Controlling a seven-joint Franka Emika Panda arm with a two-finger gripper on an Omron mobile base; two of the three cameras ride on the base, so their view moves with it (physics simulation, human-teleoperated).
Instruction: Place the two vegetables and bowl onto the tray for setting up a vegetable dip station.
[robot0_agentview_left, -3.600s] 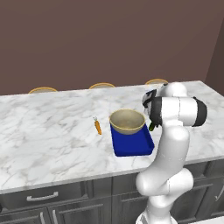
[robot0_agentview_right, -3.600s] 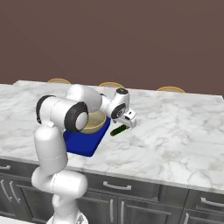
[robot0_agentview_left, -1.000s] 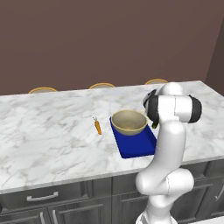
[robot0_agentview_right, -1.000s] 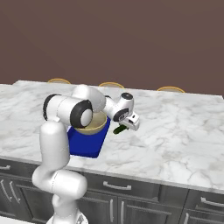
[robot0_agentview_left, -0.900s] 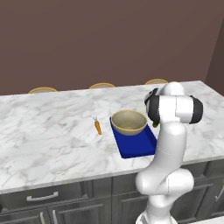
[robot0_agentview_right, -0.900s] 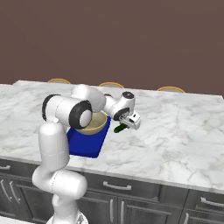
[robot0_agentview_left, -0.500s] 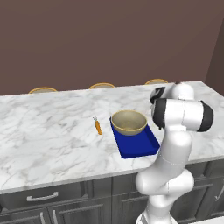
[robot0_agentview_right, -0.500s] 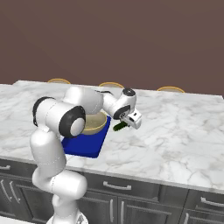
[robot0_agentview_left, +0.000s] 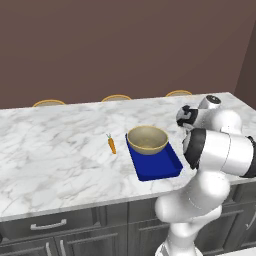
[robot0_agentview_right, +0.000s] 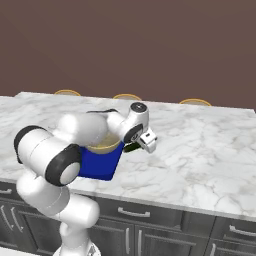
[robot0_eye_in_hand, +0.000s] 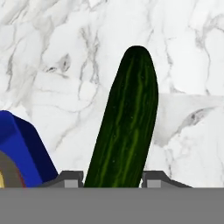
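My gripper (robot0_eye_in_hand: 112, 179) is shut on the dark green cucumber (robot0_eye_in_hand: 127, 127), which sticks out between the two finger tips over the marble. In the right base view the cucumber (robot0_agentview_right: 131, 147) hangs just off the right edge of the blue tray (robot0_agentview_right: 97, 162), with the gripper (robot0_agentview_right: 141, 142) beside it. The tan bowl (robot0_agentview_left: 147, 140) stands on the far end of the tray (robot0_agentview_left: 160, 167). On the counter just left of the tray lies the orange carrot (robot0_agentview_left: 112, 144). A tray corner (robot0_eye_in_hand: 22, 144) shows at the lower left of the hand view.
The white marble counter (robot0_agentview_left: 55, 155) stretches wide to the left and right of the tray. Three flat tan discs (robot0_agentview_left: 116, 98) line its far edge. Dark cabinet drawers (robot0_agentview_left: 50, 227) run below the front edge. My own arm (robot0_agentview_right: 75, 132) arches over the tray.
The arm's elbow has swung back and lower, away from the tray. The hand, still holding the cucumber, has stayed close by the tray's right edge.
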